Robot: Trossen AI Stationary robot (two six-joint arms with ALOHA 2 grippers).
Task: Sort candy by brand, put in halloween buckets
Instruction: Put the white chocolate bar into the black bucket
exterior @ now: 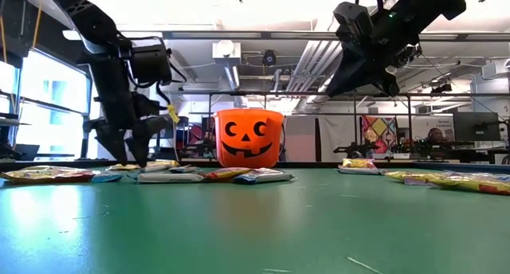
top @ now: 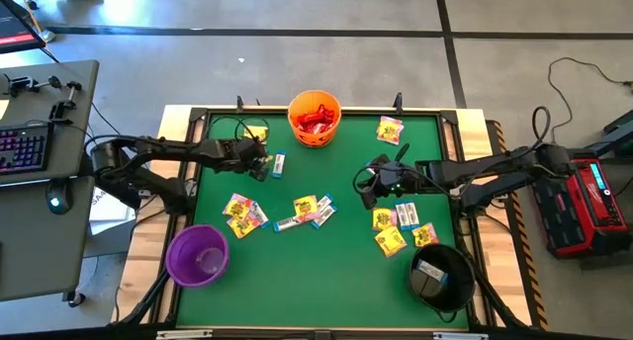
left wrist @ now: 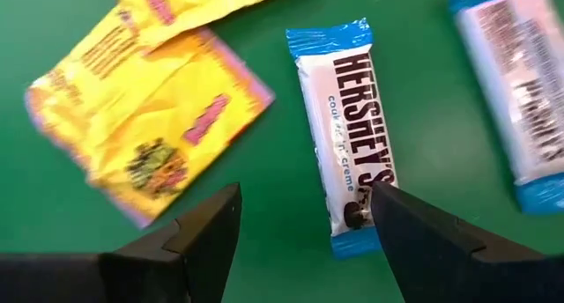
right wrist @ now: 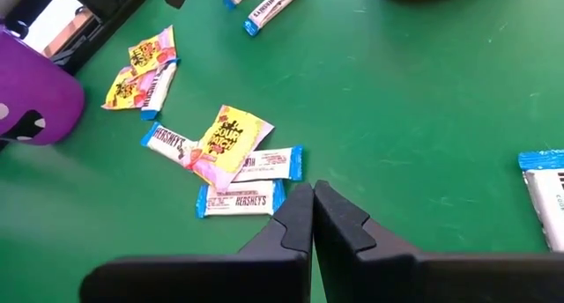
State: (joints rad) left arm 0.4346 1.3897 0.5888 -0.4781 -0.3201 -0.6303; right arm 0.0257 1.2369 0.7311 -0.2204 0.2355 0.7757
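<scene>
My left gripper hangs open, pointing steeply down over a white-blue candy bar that lies flat on the green table, left of the orange bucket. The bar's near end lies between the fingers. Yellow packets lie beside it. My right gripper is shut on nothing and hovers above the table's middle. The purple bucket stands at the near left and the black bucket at the near right. My left gripper's fingers straddle the near end of the white-blue bar from above. One fingertip stands at the bar's long edge; I cannot tell whether it touches. The bar lies flat on the table.
Mixed yellow and white-blue packets lie in the table's middle, at the left and at the right. One yellow packet lies at the far right. Red packets fill the orange bucket. A white-blue packet lies in the black bucket.
</scene>
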